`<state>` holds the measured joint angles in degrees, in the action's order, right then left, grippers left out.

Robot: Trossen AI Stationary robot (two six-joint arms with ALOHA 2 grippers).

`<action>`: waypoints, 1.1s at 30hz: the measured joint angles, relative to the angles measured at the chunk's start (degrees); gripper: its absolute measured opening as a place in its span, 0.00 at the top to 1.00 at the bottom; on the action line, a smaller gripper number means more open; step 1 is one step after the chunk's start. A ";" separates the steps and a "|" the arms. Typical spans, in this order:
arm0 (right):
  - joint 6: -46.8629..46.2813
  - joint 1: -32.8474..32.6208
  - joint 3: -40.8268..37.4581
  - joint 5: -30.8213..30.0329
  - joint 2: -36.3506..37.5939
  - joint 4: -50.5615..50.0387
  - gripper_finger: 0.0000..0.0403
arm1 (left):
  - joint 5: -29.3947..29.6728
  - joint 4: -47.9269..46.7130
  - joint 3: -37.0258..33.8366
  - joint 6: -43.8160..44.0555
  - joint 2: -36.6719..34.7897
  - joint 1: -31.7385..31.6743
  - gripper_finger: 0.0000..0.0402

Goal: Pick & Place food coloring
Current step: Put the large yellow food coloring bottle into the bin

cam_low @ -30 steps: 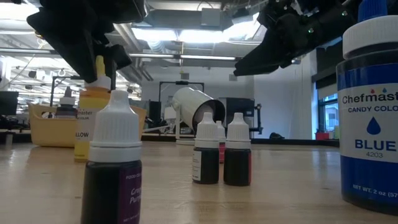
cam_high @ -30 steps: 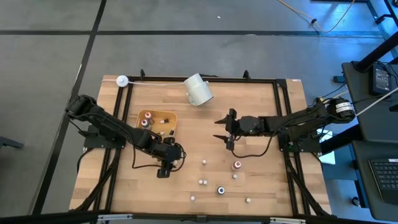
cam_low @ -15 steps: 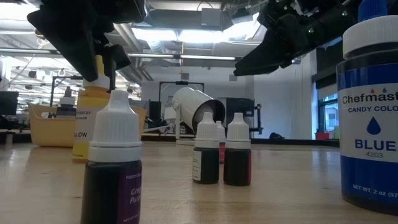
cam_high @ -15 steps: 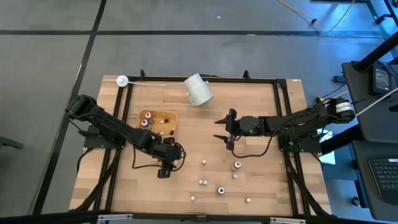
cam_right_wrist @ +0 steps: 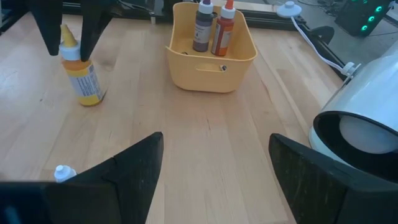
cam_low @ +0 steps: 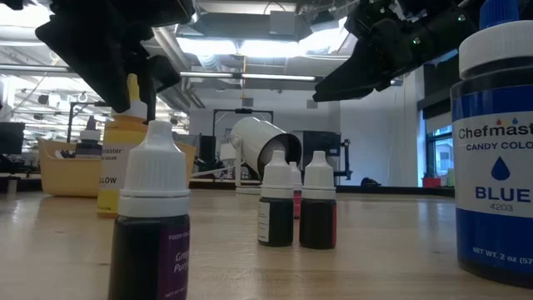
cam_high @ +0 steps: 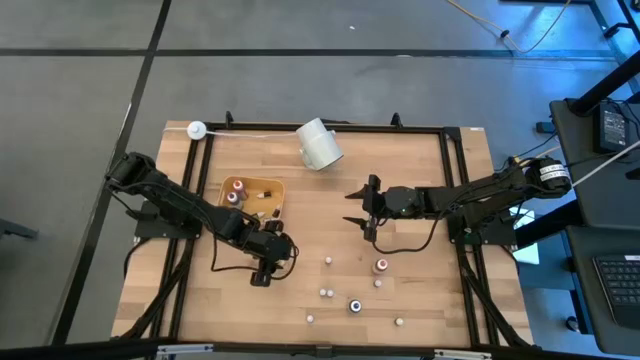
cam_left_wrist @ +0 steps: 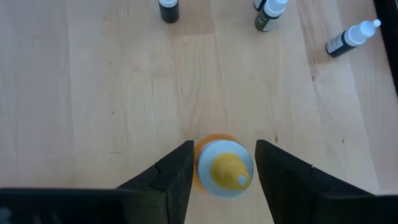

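A yellow food coloring bottle (cam_left_wrist: 224, 177) with a yellow nozzle stands on the table near its left-middle (cam_high: 262, 270). My left gripper (cam_left_wrist: 224, 163) is above it, closing on its top. Several other small bottles stand or lie on the near right part of the table, among them a red-capped one (cam_high: 380, 265) and a blue-capped one (cam_high: 354, 305). Two more stand in the yellow-orange tray (cam_high: 268, 187). My right gripper (cam_high: 358, 208) hangs open above the table's middle, touching nothing. My left gripper is closing on the yellow bottle at its white collar and nozzle (cam_left_wrist: 214, 158), one finger on each side. The fingers (cam_right_wrist: 46, 28) come from above, pointing down. The bottle stands nearly upright with its base (cam_low: 117, 208) on the table.
A big white cup (cam_high: 319, 144) lies on its side at the table's far edge. A white round knob (cam_high: 196, 129) sits at the far left corner. Bare wood lies between the tray and the scattered bottles. A black frame rims the table.
My left gripper has closed a little, and the yellow bottle has stayed where it was, its base staying on the table. My right arm has kept still.
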<state>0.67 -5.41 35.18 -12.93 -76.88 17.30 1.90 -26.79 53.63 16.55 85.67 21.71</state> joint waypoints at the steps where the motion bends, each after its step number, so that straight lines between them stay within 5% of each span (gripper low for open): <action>1: 0.00 0.00 0.00 0.00 0.00 0.00 0.27 | 0.07 -0.02 0.00 -0.05 0.00 0.01 0.61; 8: 0.08 0.00 0.00 0.00 0.00 0.00 0.27 | 0.93 -0.05 0.00 0.02 0.00 0.01 0.71; 23: 1.22 0.00 0.00 -0.02 0.00 0.04 0.27 | -0.11 -2.31 -0.07 10.37 -5.06 -0.10 0.71; 33: 1.11 0.00 0.00 0.00 0.00 0.08 0.27 | 15.89 -22.01 -0.04 23.25 -17.61 -0.08 0.71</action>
<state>1.78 -5.41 35.18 -12.93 -76.88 17.39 17.79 -48.79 53.58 39.80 68.06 21.63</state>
